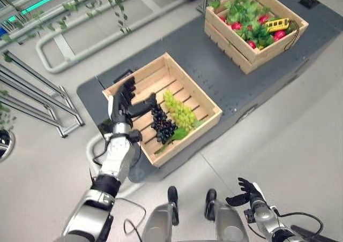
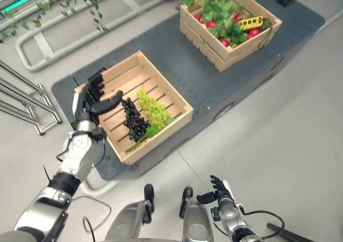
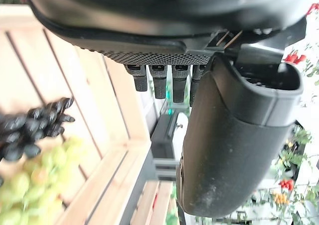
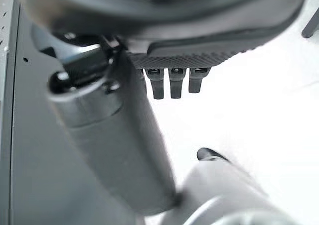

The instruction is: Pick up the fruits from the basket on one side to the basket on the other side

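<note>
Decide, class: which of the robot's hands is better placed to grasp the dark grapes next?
Left. The left hand hovers open over the near crate, thumb beside the dark grapes; the right hand hangs low, away from both crates.

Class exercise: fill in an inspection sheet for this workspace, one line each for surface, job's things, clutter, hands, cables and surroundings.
Surface: dark grey platform carrying two wooden crates.
Job's things: near crate holds dark grapes and green grapes, lying side by side on its slatted floor; far crate holds red fruits among green leaves, plus a yellow item I cannot identify.
Clutter: nothing seen.
Hands: left hand open over the near crate's left part, thumb towards the dark grapes, holding nothing; right hand open, low beside the platform, empty.
Cables: nothing seen on the platform.
Surroundings: pale floor; metal rails with trailing green vines.
</note>
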{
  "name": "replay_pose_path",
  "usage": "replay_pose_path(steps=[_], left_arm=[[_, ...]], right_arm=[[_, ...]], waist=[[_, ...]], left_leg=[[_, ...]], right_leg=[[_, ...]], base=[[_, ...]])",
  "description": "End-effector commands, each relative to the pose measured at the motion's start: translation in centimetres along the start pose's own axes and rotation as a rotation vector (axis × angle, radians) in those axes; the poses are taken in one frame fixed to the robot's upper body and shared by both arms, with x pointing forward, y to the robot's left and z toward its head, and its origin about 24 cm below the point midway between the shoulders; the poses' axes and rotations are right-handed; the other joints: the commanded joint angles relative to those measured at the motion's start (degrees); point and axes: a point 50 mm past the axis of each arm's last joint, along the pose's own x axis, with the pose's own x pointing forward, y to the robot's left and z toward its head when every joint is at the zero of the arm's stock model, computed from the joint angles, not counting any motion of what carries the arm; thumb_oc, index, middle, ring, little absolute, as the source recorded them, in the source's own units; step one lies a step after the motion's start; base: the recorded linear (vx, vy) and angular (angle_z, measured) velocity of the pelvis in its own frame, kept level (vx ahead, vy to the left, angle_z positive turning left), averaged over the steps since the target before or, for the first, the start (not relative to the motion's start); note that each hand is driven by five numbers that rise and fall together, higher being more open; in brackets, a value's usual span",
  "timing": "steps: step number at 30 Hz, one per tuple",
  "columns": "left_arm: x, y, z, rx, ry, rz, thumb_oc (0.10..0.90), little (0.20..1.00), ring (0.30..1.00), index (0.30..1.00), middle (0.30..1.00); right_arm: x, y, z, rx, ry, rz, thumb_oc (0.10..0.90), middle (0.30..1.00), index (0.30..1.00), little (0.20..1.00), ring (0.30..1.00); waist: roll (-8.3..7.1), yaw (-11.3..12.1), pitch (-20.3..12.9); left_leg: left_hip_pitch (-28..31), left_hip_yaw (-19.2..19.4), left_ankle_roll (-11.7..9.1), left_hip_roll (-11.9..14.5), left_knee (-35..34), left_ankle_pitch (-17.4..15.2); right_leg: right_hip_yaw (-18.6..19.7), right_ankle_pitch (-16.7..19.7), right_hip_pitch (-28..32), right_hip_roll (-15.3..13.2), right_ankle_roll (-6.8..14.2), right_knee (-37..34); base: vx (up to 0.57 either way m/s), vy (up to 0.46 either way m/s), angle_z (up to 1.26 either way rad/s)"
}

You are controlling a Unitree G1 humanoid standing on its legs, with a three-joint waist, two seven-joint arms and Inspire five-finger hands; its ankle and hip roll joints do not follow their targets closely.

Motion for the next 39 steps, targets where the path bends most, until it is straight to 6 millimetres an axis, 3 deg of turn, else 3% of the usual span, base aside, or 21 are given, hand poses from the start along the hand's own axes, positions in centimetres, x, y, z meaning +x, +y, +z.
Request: replay_pose_path(steps=[1,4,8,12,18,22,24,27,31,39], left_arm=[[1.9,0.3,4.8,0.039,-0.236,0.028,0.800,0.900,0.900,0.900,0.900],[3.7,0.3,7.4,0.207,-0.318,0.047,0.800,0.900,0.900,0.900,0.900],[4.7,0.5,8.5,0.395,-0.338,0.064,0.800,0.900,0.900,0.900,0.900],[6.2,2.0,9.4,0.680,-0.309,0.127,0.800,0.900,0.900,0.900,0.900],[7.7,3.5,10.7,1.033,-0.285,0.151,0.800,0.900,0.900,0.900,0.900],[8.3,3.1,11.3,1.298,-0.306,0.084,0.800,0.900,0.900,0.900,0.900],[8.4,2.9,11.5,1.342,-0.309,0.071,0.800,0.900,0.900,0.900,0.900],[9.1,2.7,11.7,1.600,-0.230,-0.002,0.800,0.900,0.900,0.900,0.900],[9.5,2.9,11.8,1.725,-0.173,-0.021,0.800,0.900,0.900,0.900,0.900],[9.8,2.6,11.9,1.998,-0.095,-0.137,0.800,0.900,0.900,0.900,0.900]], right_arm=[[-0.7,-0.9,-1.0,0.005,-0.032,-0.034,0.800,0.900,0.900,0.900,0.900],[-0.3,-1.9,0.5,0.016,-0.102,-0.060,0.800,0.900,0.900,0.900,0.900],[-0.1,-2.7,1.5,0.019,-0.131,-0.077,0.800,0.900,0.900,0.900,0.900],[0.1,-3.5,2.5,-0.008,-0.166,-0.076,0.800,0.900,0.900,0.900,0.900],[0.3,-3.8,3.2,-0.035,-0.188,-0.069,0.800,0.900,0.900,0.900,0.900],[0.3,-4.0,3.5,-0.049,-0.205,-0.065,0.800,0.900,0.900,0.900,0.900],[0.4,-4.1,3.6,-0.048,-0.209,-0.067,0.800,0.900,0.900,0.900,0.900],[0.7,-4.6,4.8,-0.050,-0.233,-0.074,0.800,0.900,0.900,0.900,0.900],[1.0,-4.6,5.8,-0.049,-0.251,-0.071,0.800,0.900,0.900,0.900,0.900],[1.2,-4.8,5.8,-0.044,-0.243,-0.081,0.800,0.900,0.900,0.900,0.900]], waist=[[-0.40,-1.0,-0.2],[-1.56,-1.6,2.7],[-1.86,-2.1,4.5],[-2.18,-3.0,6.4],[-2.60,-3.9,6.7],[-2.86,-4.3,6.7],[-2.88,-4.4,6.7],[-2.66,-4.6,6.7],[-2.86,-4.8,6.7],[-2.58,-5.1,6.7]], left_leg=[[-5.3,1.5,1.7,0.4,7.8,-2.8],[-11.8,2.5,3.0,1.5,13.9,-4.6],[-13.5,3.0,3.1,2.3,16.3,-6.1],[-15.4,3.6,3.1,2.9,17.6,-6.3],[-16.6,4.4,2.9,3.2,17.0,-6.0],[-17.1,4.7,2.9,3.1,16.4,-5.9],[-17.2,4.7,2.9,3.1,16.3,-5.9],[-17.7,5.0,2.8,2.9,15.5,-5.9],[-19.1,5.4,3.3,3.0,15.2,-5.0],[-20.5,5.5,3.1,3.1,14.4,-4.6]], right_leg=[[0.2,2.4,-1.7,0.9,-2.8,1.4],[1.6,1.7,-8.5,0.7,-2.8,7.1],[2.5,1.2,-10.7,1.0,-2.3,9.1],[3.3,1.9,-12.8,1.5,-2.0,9.6],[3.7,3.0,-14.5,2.0,-1.5,8.2],[4.0,3.6,-15.1,2.4,-1.3,7.2],[3.9,3.7,-15.3,2.4,-1.3,6.9],[3.6,4.1,-16.1,2.4,-1.1,5.9],[3.2,4.9,-17.6,2.3,-1.6,5.4],[2.8,5.4,-19.1,2.2,-1.4,4.8]], base=[[-0.08,0.056,0.00],[-0.08,0.081,-0.04],[-0.02,0.052,-0.06],[-0.01,0.054,-0.06],[0.01,0.025,-0.03],[0.00,0.006,-0.02],[0.00,0.000,0.00],[-0.02,-0.002,0.00],[-0.03,-0.004,0.01],[0.00,0.000,0.00]])
